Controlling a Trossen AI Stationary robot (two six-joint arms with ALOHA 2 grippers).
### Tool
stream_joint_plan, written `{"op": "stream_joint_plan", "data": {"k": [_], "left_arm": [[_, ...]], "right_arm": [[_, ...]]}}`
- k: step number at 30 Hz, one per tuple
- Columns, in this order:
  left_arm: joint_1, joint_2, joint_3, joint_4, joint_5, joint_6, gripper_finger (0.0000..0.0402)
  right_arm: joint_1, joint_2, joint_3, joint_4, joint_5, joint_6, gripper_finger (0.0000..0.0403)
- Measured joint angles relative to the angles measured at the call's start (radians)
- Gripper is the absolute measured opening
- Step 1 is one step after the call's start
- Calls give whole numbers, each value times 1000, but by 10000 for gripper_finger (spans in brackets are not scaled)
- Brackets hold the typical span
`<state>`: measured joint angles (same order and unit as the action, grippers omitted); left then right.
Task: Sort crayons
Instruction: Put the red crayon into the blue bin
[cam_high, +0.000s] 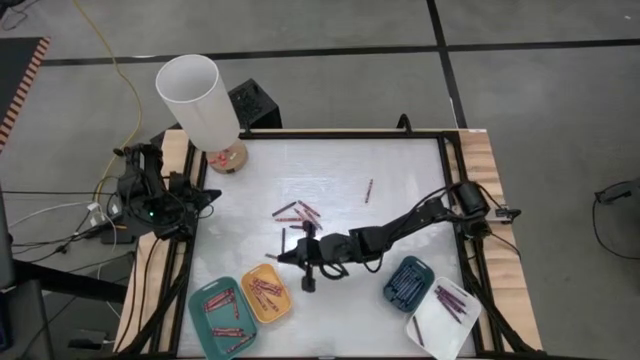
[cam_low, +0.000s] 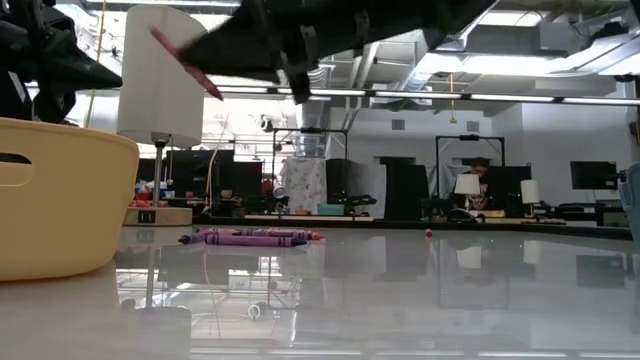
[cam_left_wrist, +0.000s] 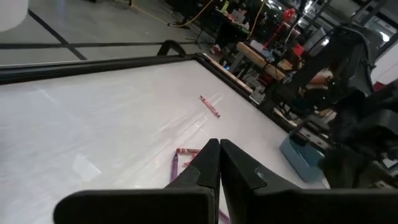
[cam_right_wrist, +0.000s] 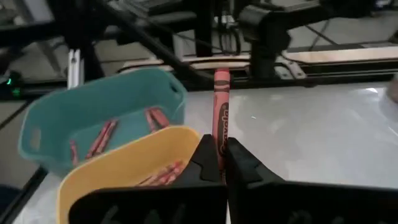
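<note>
Held crayon: right pincer (cam_right_wrist: 216, 163) pinches a red crayon (cam_right_wrist: 221, 118) near its middle, about half its length jutting out on either side of the fingertips.
Trays under it: yellow tray (cam_right_wrist: 130, 163) just beyond and below the fingertips, teal tray (cam_right_wrist: 74, 118) behind that, both already holding reddish crayons.
Loose crayons: a small cluster (cam_high: 297, 211) lies on the bench (cam_high: 330, 170) a little behind the right pincer, one stray crayon (cam_high: 368, 190) farther off.
Other trays: dark-blue tray (cam_high: 407, 282) and white tray (cam_high: 443, 312) sit back along the right arm, toward its base.
Left pincer (cam_left_wrist: 219, 163): pressed together, empty, parked at the bench's left edge.
Handling: I judge crayons light, stiff, brittle if bent; the paper sleeve gives friction. A mid-length grip would likely tilt less than an end grip.
</note>
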<state>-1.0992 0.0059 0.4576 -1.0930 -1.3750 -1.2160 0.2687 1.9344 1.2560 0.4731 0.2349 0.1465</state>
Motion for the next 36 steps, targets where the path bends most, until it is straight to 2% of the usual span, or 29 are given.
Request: {"op": "stream_joint_plan", "data": {"k": [5,9,15,24,26,30,36], "left_arm": [[0,0,-19,4,4,-32,0],[0,0,-18,6,6,-35,0],[0,0,-18,6,3,-35,0],[0,0,-18,9,-2,-49,0],[0,0,-18,36,-3,-34,0],[0,0,-18,219,4,181,0],[0,0,-17,629,25,716,0]], "right_arm": [[4,53,9,148,-81,-46,4],[5,118,64,192,-133,-59,4],[4,265,290,173,-254,-93,4],[-2,479,739,-168,-391,-165,4],[-2,511,816,-197,-416,-178,4],[-9,541,906,-207,-462,-185,4],[-16,543,918,-186,-478,-200,4]]}}
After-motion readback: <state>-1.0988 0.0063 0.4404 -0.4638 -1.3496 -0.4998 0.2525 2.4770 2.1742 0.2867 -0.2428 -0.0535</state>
